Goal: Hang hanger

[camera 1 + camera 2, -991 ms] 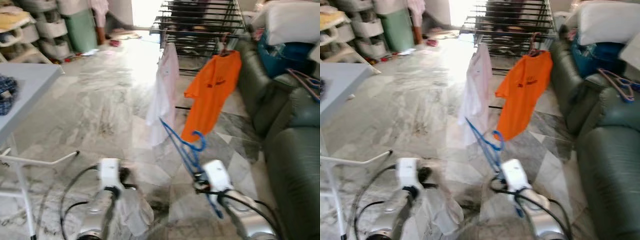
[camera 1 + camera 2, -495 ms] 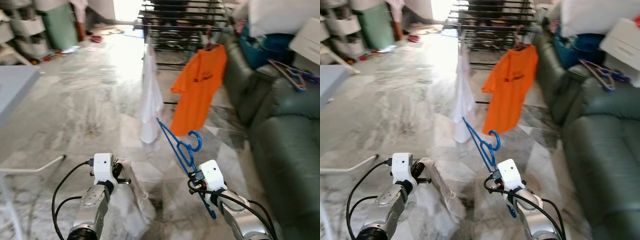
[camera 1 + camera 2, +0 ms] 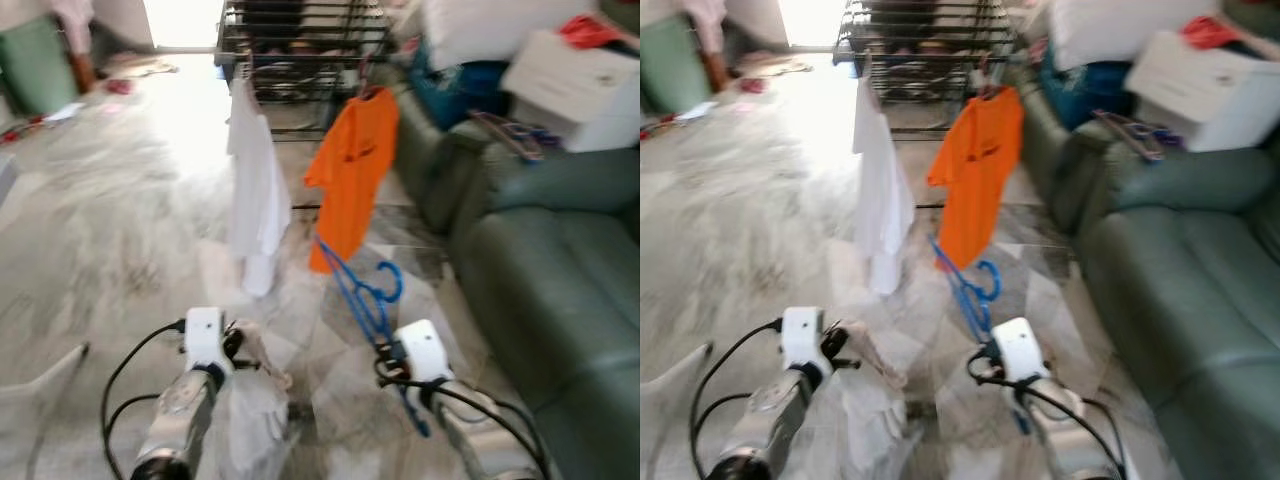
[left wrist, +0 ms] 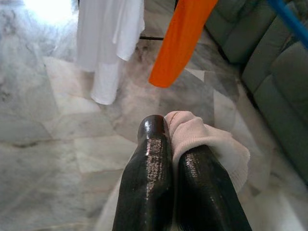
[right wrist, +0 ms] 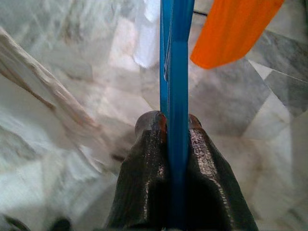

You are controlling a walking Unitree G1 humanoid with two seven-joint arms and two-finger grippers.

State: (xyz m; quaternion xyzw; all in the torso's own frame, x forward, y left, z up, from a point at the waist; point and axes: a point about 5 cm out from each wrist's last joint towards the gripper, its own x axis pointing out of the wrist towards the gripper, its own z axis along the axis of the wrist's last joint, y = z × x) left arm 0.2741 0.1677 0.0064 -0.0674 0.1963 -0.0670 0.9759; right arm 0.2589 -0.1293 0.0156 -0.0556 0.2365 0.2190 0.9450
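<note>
Green sofa (image 3: 545,270), marble floor (image 3: 110,230), white box (image 3: 570,85).

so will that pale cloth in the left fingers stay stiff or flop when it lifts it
The pale cloth probably flops: it sags below the left gripper. It looks light and thin, likely to swing. Pinched between shut fingers, it seems unlikely to slip.

silver arms, white wrist blocks, black cables, glossy black fingers (image 4: 147,183).

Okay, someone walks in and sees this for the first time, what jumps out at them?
An orange T-shirt hangs on the drying rack straight ahead, beside a white garment. Closer in, the right gripper clamps a blue hanger, and the left gripper pinches a pale cloth.
</note>
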